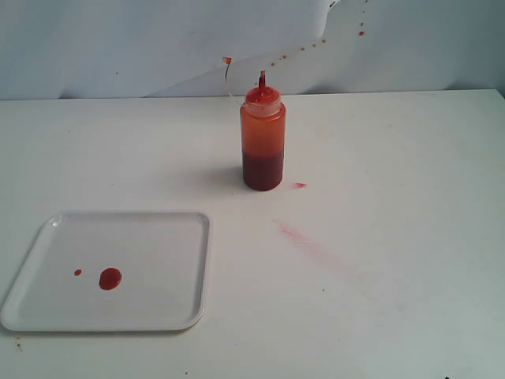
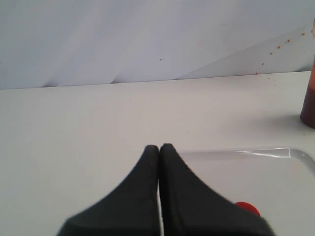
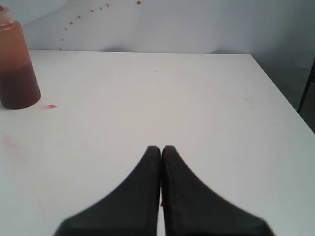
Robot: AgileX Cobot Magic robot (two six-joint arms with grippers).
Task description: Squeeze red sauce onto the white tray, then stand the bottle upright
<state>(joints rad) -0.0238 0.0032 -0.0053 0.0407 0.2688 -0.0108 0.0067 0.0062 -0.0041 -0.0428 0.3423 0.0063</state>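
Observation:
The bottle (image 1: pixel 263 140) stands upright on the table behind the middle, orange-tinted with dark red sauce in its lower part and a red nozzle; its side shows too in the right wrist view (image 3: pixel 15 66) and at the left wrist view's edge (image 2: pixel 309 101). The white tray (image 1: pixel 150 237) lies at the front left, with a round blob of red sauce (image 1: pixel 110 278) and a tiny drop (image 1: pixel 77 272) on it. My left gripper (image 2: pixel 159 147) is shut and empty above the tray's edge (image 2: pixel 275 152), the blob (image 2: pixel 247 208) beside one finger. My right gripper (image 3: pixel 161 148) is shut and empty over bare table. Neither arm appears in the exterior view.
A faint pinkish smear (image 1: pixel 304 239) and a small red dash (image 1: pixel 300 185) mark the table right of the bottle. Red specks dot the backdrop (image 1: pixel 316 43). The table's edge (image 3: pixel 280 93) runs along one side in the right wrist view, with a dark leg (image 3: pixel 306 91) beyond.

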